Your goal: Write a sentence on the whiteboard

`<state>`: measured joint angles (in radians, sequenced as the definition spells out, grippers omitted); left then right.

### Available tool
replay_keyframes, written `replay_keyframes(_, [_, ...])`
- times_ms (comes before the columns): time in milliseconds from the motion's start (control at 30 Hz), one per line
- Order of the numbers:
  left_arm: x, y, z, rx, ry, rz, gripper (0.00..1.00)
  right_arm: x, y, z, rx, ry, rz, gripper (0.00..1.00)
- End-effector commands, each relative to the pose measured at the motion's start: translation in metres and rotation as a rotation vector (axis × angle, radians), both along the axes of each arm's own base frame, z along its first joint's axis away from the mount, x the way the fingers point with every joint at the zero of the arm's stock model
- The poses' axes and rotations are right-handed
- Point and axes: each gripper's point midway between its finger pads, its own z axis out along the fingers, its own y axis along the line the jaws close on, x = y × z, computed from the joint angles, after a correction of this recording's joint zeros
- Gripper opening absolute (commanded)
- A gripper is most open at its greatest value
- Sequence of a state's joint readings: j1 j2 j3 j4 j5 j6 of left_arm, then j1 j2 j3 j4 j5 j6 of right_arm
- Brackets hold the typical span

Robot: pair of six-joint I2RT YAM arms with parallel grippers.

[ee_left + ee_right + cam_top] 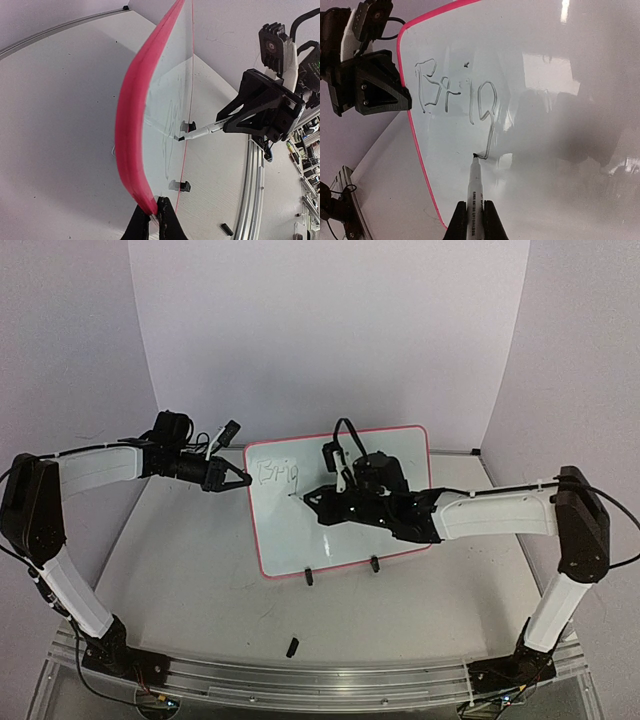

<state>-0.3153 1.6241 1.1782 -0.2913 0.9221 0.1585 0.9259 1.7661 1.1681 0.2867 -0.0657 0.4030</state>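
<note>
The whiteboard (380,530) stands tilted on two black clip feet mid-table; it fills the right wrist view (545,165) and shows edge-on in the left wrist view (131,120). Handwriting on it reads "Brig" (279,475), also seen in the right wrist view (455,95); the rest of the sentence does not show. My left gripper (155,216) is shut on the board's red-pink frame at its left edge (238,480). My right gripper (475,220) is shut on a white marker (475,192) whose tip touches the board at the tail of the "g". The marker shows in the left wrist view (200,132).
A small black cap (293,646) lies on the table near the front rail, also in the left wrist view (226,229). The aluminium rail (320,680) runs along the near edge. White walls stand behind and beside the table.
</note>
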Motion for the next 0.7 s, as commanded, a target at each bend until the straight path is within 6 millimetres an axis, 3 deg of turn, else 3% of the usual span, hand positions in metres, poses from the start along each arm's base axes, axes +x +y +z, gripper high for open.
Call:
replay_keyframes(0, [0.003,-0.003,0.011,0.039,-0.126,-0.025,0.00,0.007,0.012,0.035,0.105,-0.042,0.007,0.00])
replay_keyframes(167, [0.003,-0.002,0.012,0.038,-0.129,-0.023,0.00,0.000,-0.001,0.073,0.162,-0.107,-0.001,0.00])
replay_keyframes(267, [0.003,-0.003,0.012,0.038,-0.127,-0.025,0.00,0.003,-0.014,0.086,0.148,-0.153,-0.050,0.00])
replay_keyframes(433, [0.003,-0.003,0.011,0.037,-0.125,-0.026,0.00,0.018,-0.026,0.083,0.087,-0.182,-0.121,0.00])
replay_keyframes(667, [0.003,-0.003,0.009,0.040,-0.120,-0.026,0.00,0.031,-0.023,0.078,0.068,-0.181,-0.130,0.00])
